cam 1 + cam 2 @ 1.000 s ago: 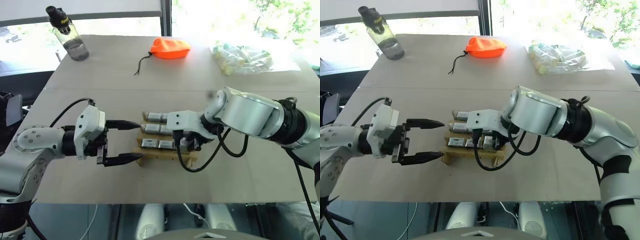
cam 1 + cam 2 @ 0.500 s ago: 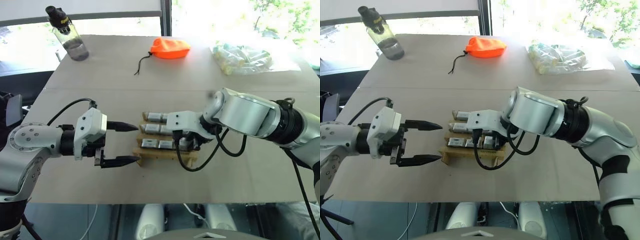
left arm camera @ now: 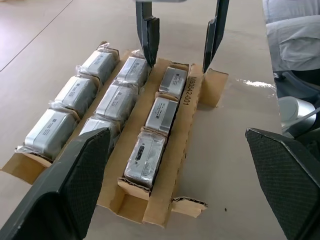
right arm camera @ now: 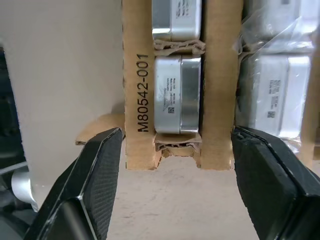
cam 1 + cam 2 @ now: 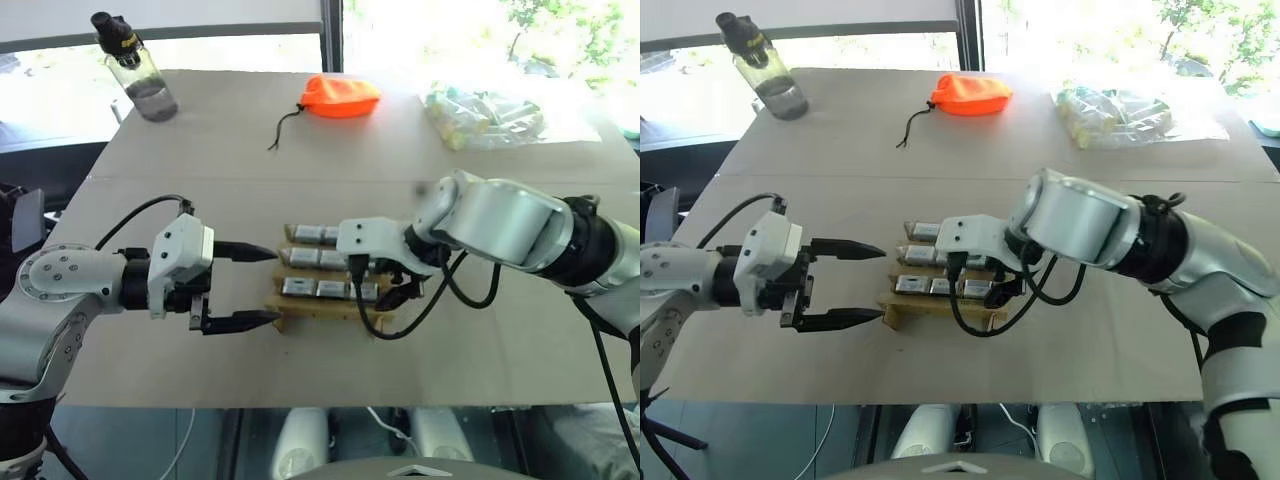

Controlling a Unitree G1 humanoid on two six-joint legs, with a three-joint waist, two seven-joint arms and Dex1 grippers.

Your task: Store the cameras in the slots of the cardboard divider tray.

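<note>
Tan table (image 5: 150, 360); wrist close-up: tray (image 4: 137, 100) print, slotted camera (image 4: 176, 95).

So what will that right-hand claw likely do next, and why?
Probably lift straight up and away. The right gripper stands open around the end of the tan cardboard divider tray, and the small silver-grey camera below it already sits in its slot, free of the fingers. In the left wrist view all nine slots look filled, so nothing seems left to place.

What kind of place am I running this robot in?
Probably an office or lab by a window: a board-covered table beneath bright glass with trees outside, holding a water bottle, an orange pouch and a cardboard divider tray of cameras.
</note>
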